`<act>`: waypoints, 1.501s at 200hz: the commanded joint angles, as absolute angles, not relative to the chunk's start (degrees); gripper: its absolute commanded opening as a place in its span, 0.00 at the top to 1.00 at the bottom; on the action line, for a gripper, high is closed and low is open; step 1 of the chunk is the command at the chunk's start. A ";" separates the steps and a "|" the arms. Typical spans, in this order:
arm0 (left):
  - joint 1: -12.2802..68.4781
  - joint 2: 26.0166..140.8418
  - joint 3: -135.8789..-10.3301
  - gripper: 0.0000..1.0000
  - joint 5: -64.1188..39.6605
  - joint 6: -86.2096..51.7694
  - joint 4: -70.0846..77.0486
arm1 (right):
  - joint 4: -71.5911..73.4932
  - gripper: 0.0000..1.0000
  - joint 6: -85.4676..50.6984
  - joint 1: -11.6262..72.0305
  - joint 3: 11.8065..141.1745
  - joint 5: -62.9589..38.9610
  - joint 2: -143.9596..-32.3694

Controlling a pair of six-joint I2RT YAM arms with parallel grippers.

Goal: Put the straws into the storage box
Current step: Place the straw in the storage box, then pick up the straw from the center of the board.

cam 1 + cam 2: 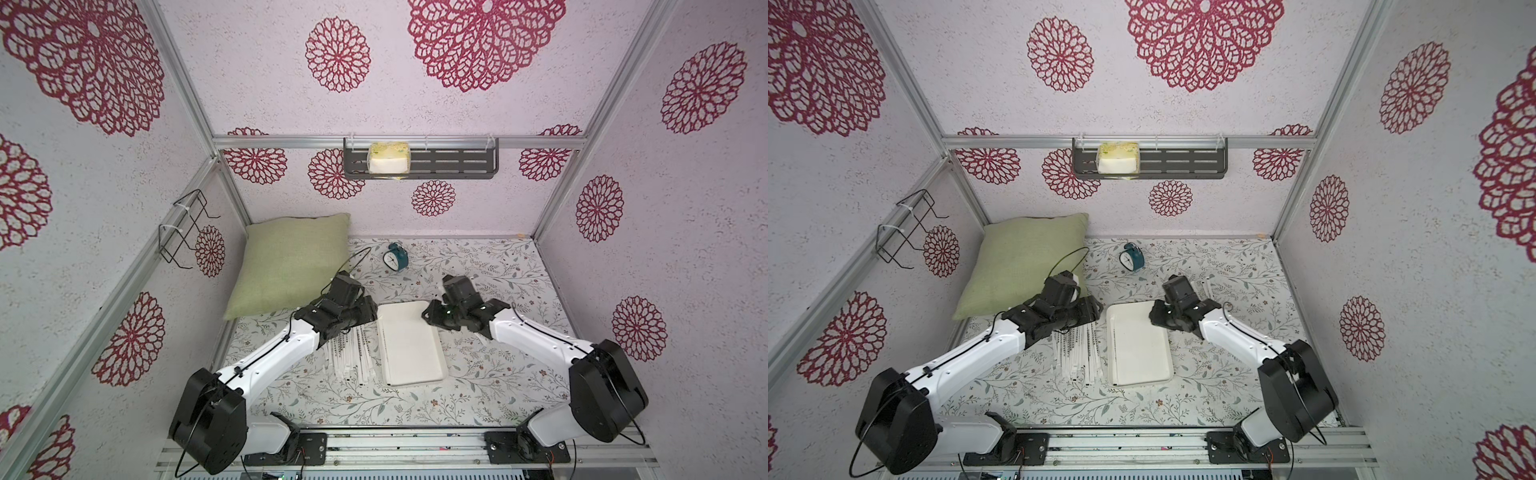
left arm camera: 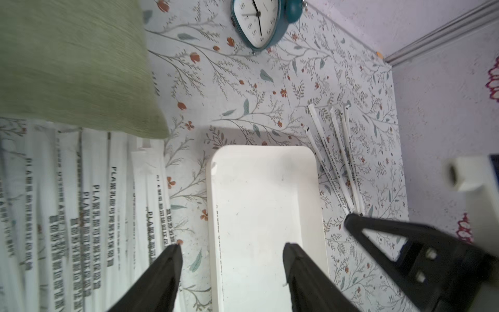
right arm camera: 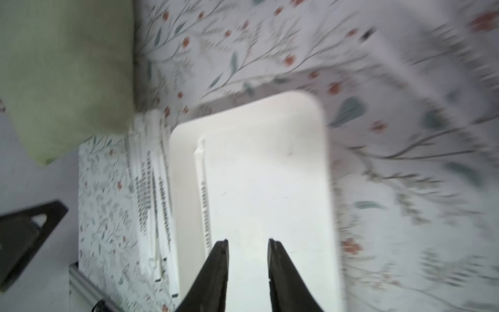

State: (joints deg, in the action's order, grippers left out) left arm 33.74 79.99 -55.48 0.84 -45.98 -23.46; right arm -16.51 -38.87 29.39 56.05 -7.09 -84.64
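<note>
The storage box point(image 1: 415, 353) point(image 1: 1142, 353) is a shallow white tray on the floral mat, seen in both top views. One straw point(image 3: 202, 186) lies inside it along the wall nearest the pile. A big pile of white paper-wrapped straws point(image 1: 353, 353) point(image 2: 89, 205) lies beside the box, under my left arm. A few more straws point(image 2: 337, 162) point(image 1: 1206, 286) lie on the mat on the box's other side. My left gripper point(image 2: 233, 247) is open and empty over the box's rim on the pile side. My right gripper point(image 3: 248, 243) hangs over the box, open by a narrow gap, empty.
A green pillow point(image 1: 291, 266) lies at the back left, touching the pile's far end. A teal alarm clock point(image 1: 395, 257) stands behind the box. A dark wall shelf point(image 1: 457, 162) holds a tissue pack. A wire rack point(image 1: 183, 228) hangs on the left wall.
</note>
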 commanded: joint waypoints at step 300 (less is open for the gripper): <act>32.00 79.27 -50.49 0.34 2.33 -49.13 -20.87 | -25.95 0.92 -28.05 33.25 66.54 1.70 -92.52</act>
State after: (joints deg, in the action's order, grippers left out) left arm 33.28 81.78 -52.40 2.81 -47.37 -22.65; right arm -21.98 -21.58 27.68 62.67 2.83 -98.56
